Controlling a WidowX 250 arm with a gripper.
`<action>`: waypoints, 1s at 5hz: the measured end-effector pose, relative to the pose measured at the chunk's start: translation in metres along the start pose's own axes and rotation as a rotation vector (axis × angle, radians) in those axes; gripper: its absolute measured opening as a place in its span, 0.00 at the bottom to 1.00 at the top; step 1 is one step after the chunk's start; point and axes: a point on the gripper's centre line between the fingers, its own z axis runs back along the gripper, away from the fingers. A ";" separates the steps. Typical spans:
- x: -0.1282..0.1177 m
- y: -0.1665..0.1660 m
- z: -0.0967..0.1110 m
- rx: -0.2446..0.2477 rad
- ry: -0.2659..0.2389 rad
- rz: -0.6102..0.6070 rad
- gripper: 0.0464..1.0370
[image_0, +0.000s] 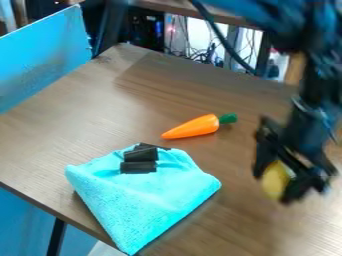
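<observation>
Yellow object (274, 181), at four o'clock in the camera view above the table (227, 210), held between the gripper's (286, 179) fingers. Lightness, firmness and some slipperiness are presumed; a grasp across its middle is advised.

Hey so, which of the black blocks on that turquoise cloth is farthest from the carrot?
The front black block, nearest the bottom corner of the turquoise cloth; the other black blocks sit behind it, closer to the carrot.
</observation>
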 end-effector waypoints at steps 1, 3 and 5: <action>-0.031 0.048 0.019 0.004 -0.083 -0.044 0.71; -0.077 0.132 0.038 0.086 -0.138 -0.125 0.71; -0.119 0.216 0.024 0.097 -0.063 0.029 0.71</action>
